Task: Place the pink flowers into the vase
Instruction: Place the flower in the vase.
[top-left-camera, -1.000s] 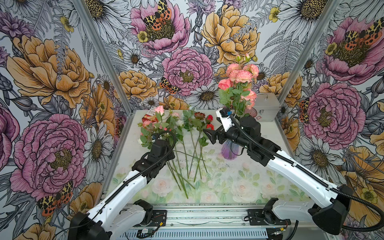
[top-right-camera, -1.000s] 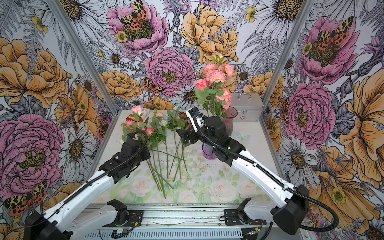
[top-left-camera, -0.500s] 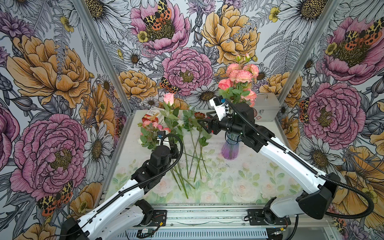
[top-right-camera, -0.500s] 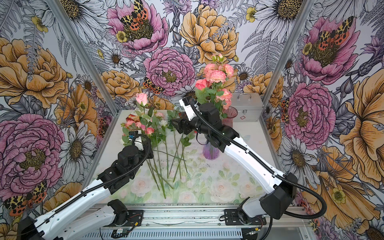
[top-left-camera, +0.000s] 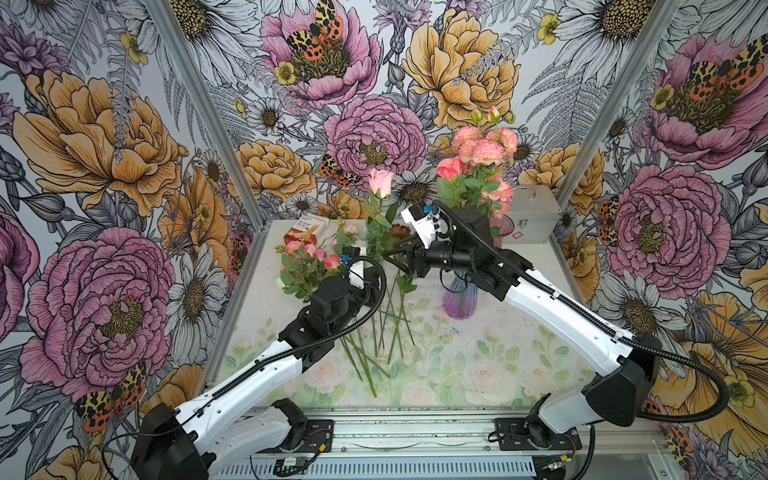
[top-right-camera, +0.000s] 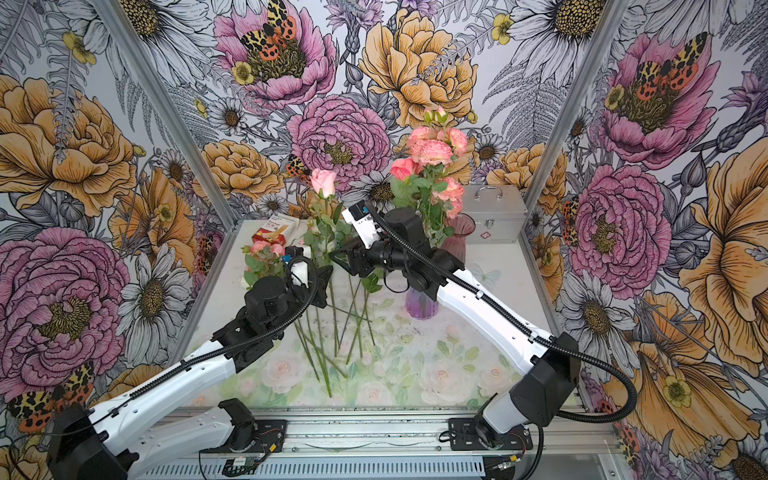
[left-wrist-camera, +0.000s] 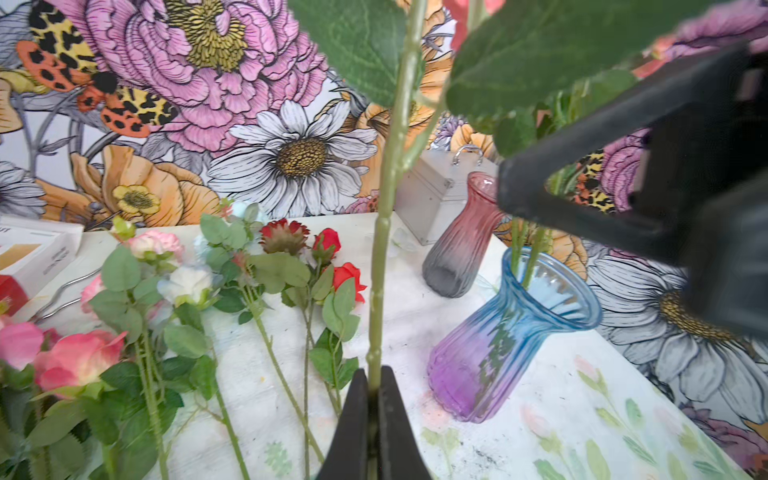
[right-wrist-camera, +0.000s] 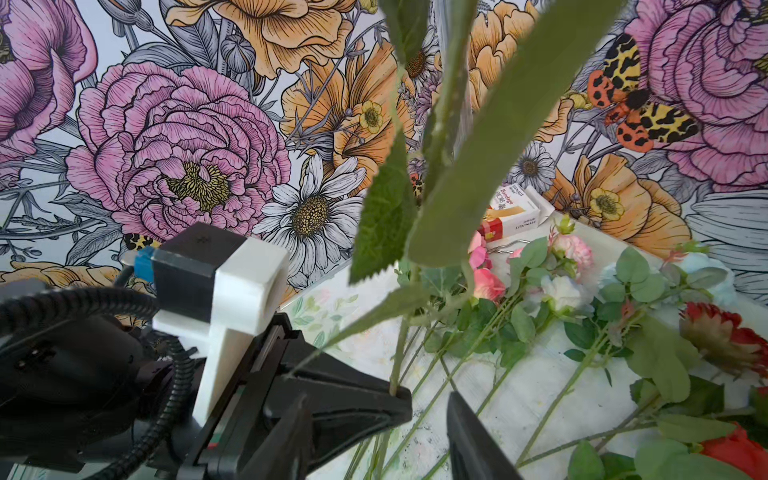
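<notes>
Enclosing floral walls (top-left-camera: 124, 166), rose-print tabletop (top-left-camera: 478, 374)

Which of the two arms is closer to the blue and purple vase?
Right. The right arm crosses just above the vase. The left arm reaches in over the loose stems, with the left gripper shut on a pink rose by its stem.

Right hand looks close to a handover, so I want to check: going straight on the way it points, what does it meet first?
Most likely the pink rose stem, held upright by the left hand, just ahead of the right hand and its open jaws; exact depth is unclear.
</notes>
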